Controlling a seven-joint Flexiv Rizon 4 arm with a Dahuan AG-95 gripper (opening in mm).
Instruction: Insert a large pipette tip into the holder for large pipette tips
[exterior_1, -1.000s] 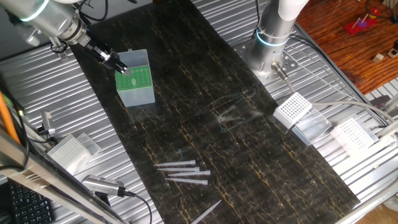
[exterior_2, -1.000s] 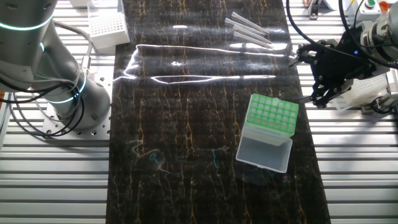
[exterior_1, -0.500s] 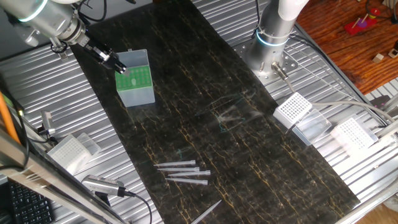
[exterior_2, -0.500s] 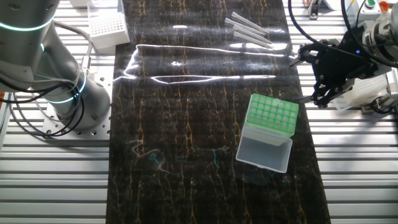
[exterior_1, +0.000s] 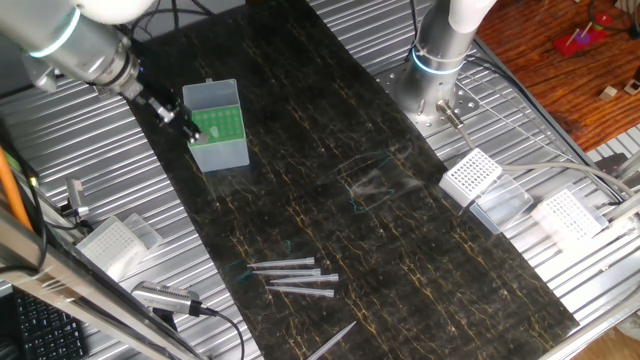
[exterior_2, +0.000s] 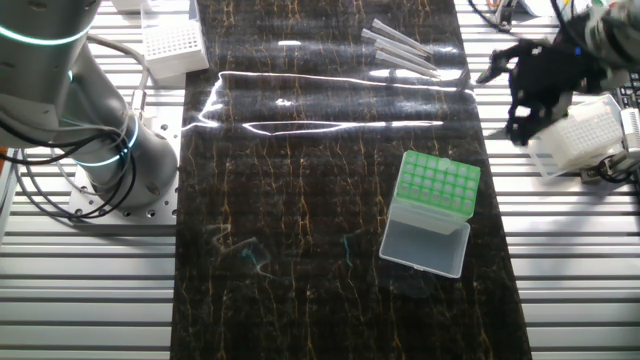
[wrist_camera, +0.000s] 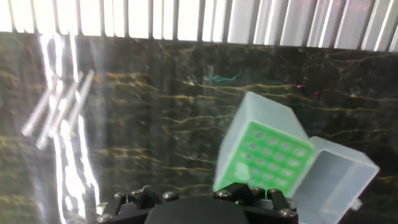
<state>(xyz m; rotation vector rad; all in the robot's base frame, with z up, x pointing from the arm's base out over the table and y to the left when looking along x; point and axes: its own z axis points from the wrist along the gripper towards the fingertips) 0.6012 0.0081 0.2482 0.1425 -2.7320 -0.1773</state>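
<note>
My gripper (exterior_1: 168, 108) hangs just beside the green tip box (exterior_1: 220, 125), at about 9 o'clock from it in one fixed view. I think I am there so I can look down on the holes. In the hand view the green tip box (wrist_camera: 267, 155) sits near the bottom of my picture, a bit to the right. Its lid (wrist_camera: 333, 177) is flipped open at 4 o'clock, so the green rack is bare and ready for a tip.

My gripper is open. It is dark and blurry in the other fixed view (exterior_2: 530, 85), and my own camera does not show my fingertips. I see no tip in it.

The large pipette tips (exterior_1: 295, 275) lie flat in a little bunch on the dark mat (exterior_1: 330, 190) on the table, well apart from the box, toward 5 o'clock from it. They lie loose so I can pick one up. In my own camera they are pale streaks (wrist_camera: 59, 106) at 10 o'clock.

I think I have to go get one.
</note>
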